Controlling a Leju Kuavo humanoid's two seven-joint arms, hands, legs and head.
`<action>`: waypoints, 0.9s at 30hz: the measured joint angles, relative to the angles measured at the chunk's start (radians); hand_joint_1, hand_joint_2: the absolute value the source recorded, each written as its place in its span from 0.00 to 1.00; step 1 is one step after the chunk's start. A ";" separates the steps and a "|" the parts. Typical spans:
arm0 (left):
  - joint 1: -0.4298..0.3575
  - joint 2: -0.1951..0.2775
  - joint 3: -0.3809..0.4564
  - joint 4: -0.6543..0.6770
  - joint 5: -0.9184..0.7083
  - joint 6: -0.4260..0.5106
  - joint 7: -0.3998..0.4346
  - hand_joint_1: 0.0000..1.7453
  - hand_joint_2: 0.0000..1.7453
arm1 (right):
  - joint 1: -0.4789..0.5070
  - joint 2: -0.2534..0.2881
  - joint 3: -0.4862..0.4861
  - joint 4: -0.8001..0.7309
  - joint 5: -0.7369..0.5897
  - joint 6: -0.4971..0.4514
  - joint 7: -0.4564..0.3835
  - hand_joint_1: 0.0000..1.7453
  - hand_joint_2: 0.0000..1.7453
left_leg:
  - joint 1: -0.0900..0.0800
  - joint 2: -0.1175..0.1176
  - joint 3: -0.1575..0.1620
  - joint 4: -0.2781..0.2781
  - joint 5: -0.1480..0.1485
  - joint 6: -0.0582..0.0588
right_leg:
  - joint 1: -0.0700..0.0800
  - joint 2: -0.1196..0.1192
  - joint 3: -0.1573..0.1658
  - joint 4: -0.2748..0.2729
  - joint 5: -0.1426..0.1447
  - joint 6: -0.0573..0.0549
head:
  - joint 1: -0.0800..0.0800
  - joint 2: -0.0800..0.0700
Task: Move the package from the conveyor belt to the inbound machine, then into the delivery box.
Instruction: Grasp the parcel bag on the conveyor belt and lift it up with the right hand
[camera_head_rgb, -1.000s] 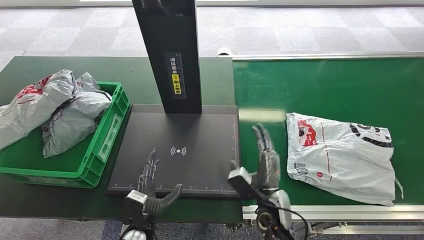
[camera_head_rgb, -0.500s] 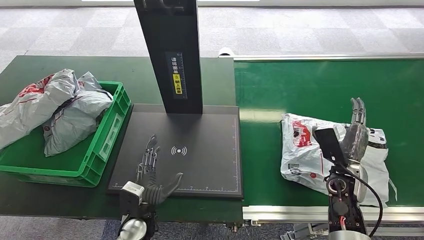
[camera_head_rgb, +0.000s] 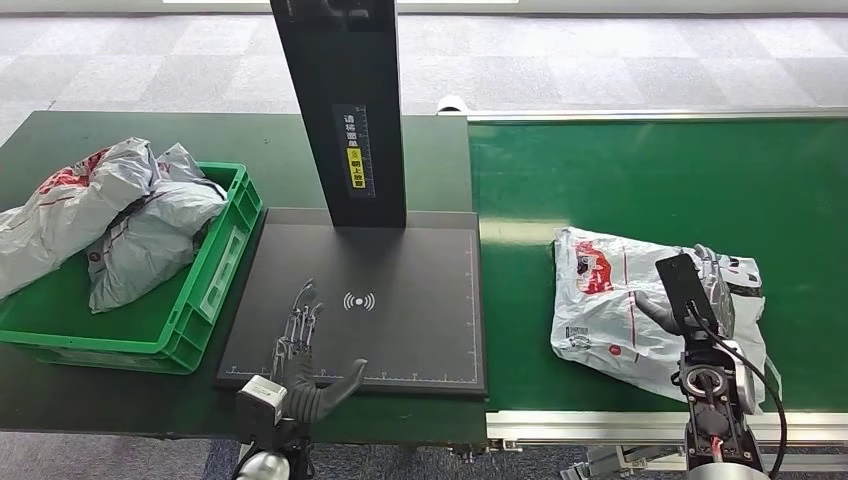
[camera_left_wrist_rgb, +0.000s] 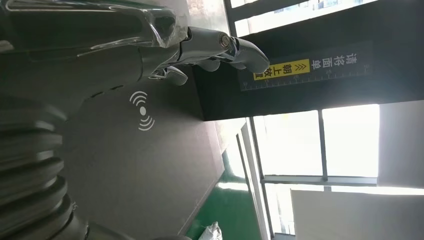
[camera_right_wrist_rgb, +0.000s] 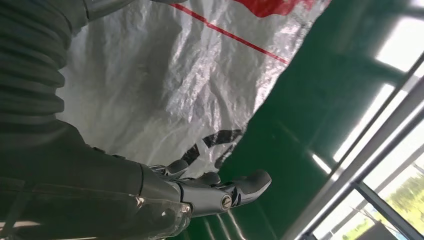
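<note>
A white plastic package (camera_head_rgb: 605, 300) with red and black print lies flat on the green conveyor belt (camera_head_rgb: 650, 170), a short way right of the black inbound machine plate (camera_head_rgb: 400, 270). My right hand (camera_head_rgb: 712, 290) is low over the package's right half, fingers stretched out across it and not closed on it. The right wrist view shows those fingers (camera_right_wrist_rgb: 220, 192) reaching to the package's (camera_right_wrist_rgb: 165, 85) printed edge. My left hand (camera_head_rgb: 300, 345) hovers open over the plate's near left corner, its fingers (camera_left_wrist_rgb: 215, 47) extended toward the machine's post.
A green crate (camera_head_rgb: 215, 270) at the left holds several grey packages (camera_head_rgb: 120, 220) piled above its rim. The tall black post (camera_head_rgb: 345, 110) rises from the plate's far edge. The belt's metal rail (camera_head_rgb: 600, 425) runs along the near side.
My right hand swung from beside the plate rightward over the package, then came down onto it. The package has drifted a little left on the belt. The left hand has barely moved.
</note>
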 joint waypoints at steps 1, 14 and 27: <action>-0.001 0.000 0.000 0.001 0.002 0.002 -0.001 0.00 1.00 | -0.021 -0.008 0.001 0.047 0.022 0.024 0.019 0.00 1.00 | 0.000 0.000 0.000 0.000 0.000 0.000 | 0.000 0.000 0.000 0.000 0.000 0.000 | 0.000 0.000; 0.000 0.002 -0.001 0.001 0.016 0.034 0.010 0.00 1.00 | -0.196 0.007 0.131 0.389 0.272 0.101 0.330 0.00 1.00 | 0.002 -0.001 0.000 0.000 0.000 -0.001 | 0.002 -0.001 -0.001 0.000 -0.001 -0.001 | -0.001 0.000; -0.003 0.004 0.001 0.002 0.000 0.028 0.020 0.00 1.00 | -0.208 0.023 0.167 0.447 0.307 0.164 0.334 1.00 1.00 | 0.001 0.000 0.002 0.000 0.000 -0.001 | 0.001 0.000 0.001 0.000 0.000 -0.001 | 0.000 0.000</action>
